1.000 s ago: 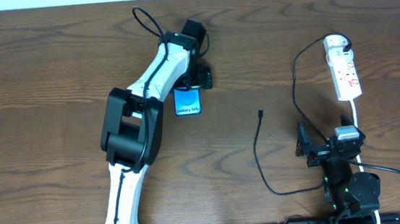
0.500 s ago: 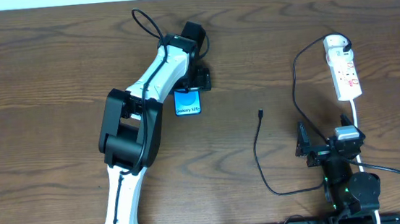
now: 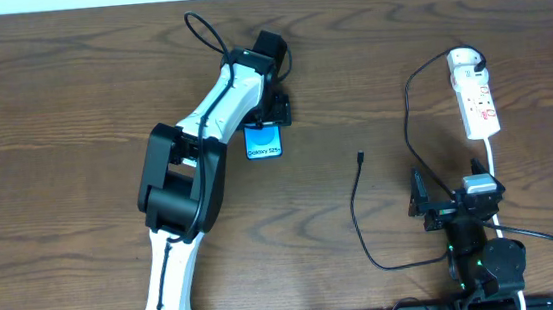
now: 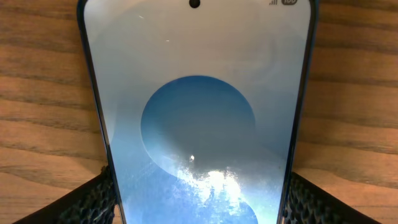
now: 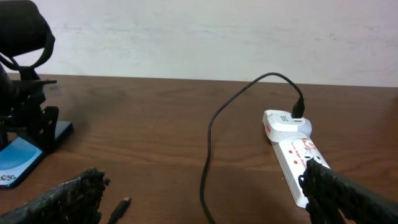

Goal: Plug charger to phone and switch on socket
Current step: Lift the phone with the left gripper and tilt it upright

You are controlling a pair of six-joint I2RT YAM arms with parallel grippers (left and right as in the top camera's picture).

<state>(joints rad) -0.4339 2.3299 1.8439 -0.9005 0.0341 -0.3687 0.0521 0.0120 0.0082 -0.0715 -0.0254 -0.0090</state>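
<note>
The phone [image 3: 262,141] lies flat on the table with its blue screen lit. My left gripper [image 3: 265,116] is shut on the phone's far end; in the left wrist view both fingers press the sides of the phone [image 4: 198,106]. The charger cable [image 3: 356,208] lies loose in the middle right, its black plug tip [image 3: 359,156] free on the wood and also seen in the right wrist view [image 5: 118,208]. The socket [image 3: 476,97] lies at the far right with a black plug in its rounded end. My right gripper [image 3: 451,203] is open and empty near the front edge.
The socket's white cord [image 3: 496,171] runs down toward the right arm's base. The charger cable loops from the socket's plug [image 5: 297,111] down past the right gripper. A wall stands beyond the table's far edge.
The phone has shifted slightly to the right with my left gripper on it. The right arm and cable have not moved.
</note>
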